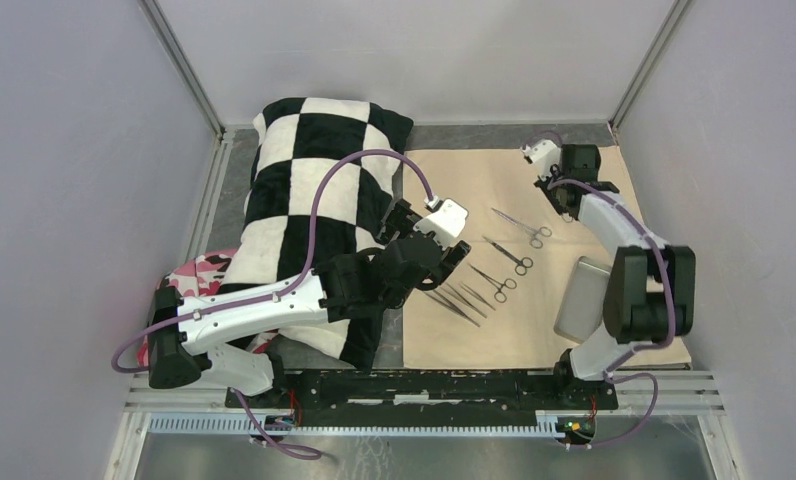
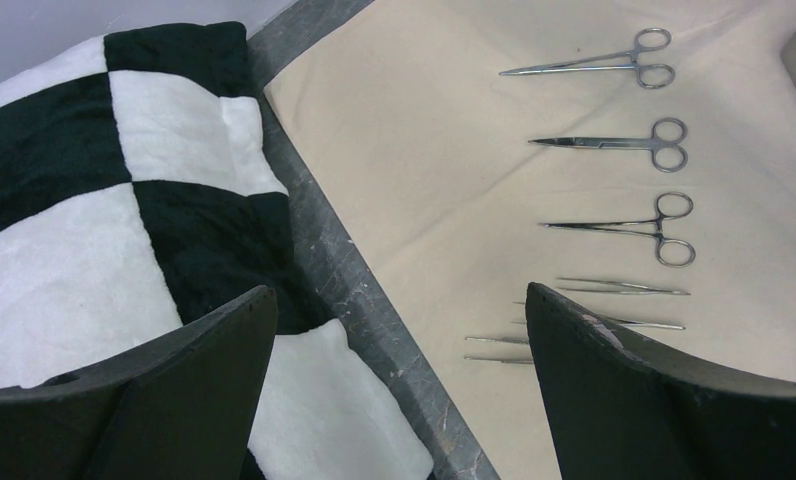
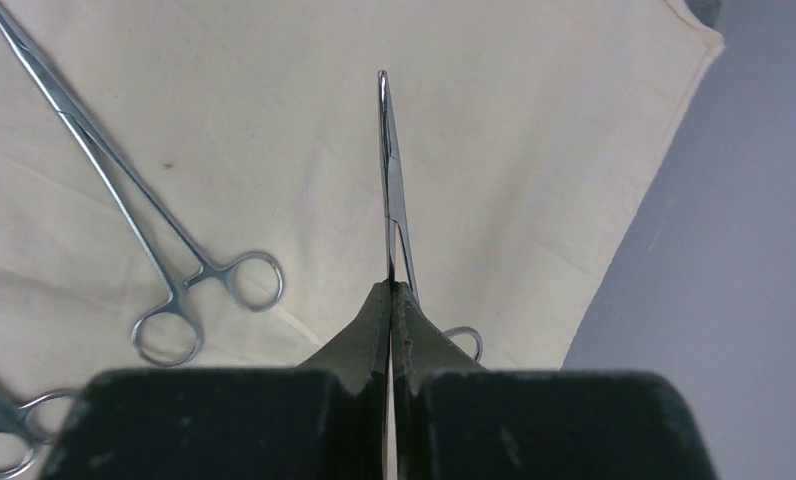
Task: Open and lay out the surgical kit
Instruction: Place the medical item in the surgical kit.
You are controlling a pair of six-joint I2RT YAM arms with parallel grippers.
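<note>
The right gripper point(image 3: 391, 290) is clamped shut on a scissor-handled forceps point(image 3: 392, 180), tips pointing ahead over the beige cloth wrap point(image 3: 534, 120). It probably hangs a little above the cloth. I'd lower it flat, parallel to the forceps on its left point(image 3: 174, 270), then release. The left gripper point(image 2: 399, 300) gapes wide and empty beside the tweezers point(image 2: 624, 288).

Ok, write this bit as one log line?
left fingers open, empty | right fingers shut on forceps | over cloth
</note>
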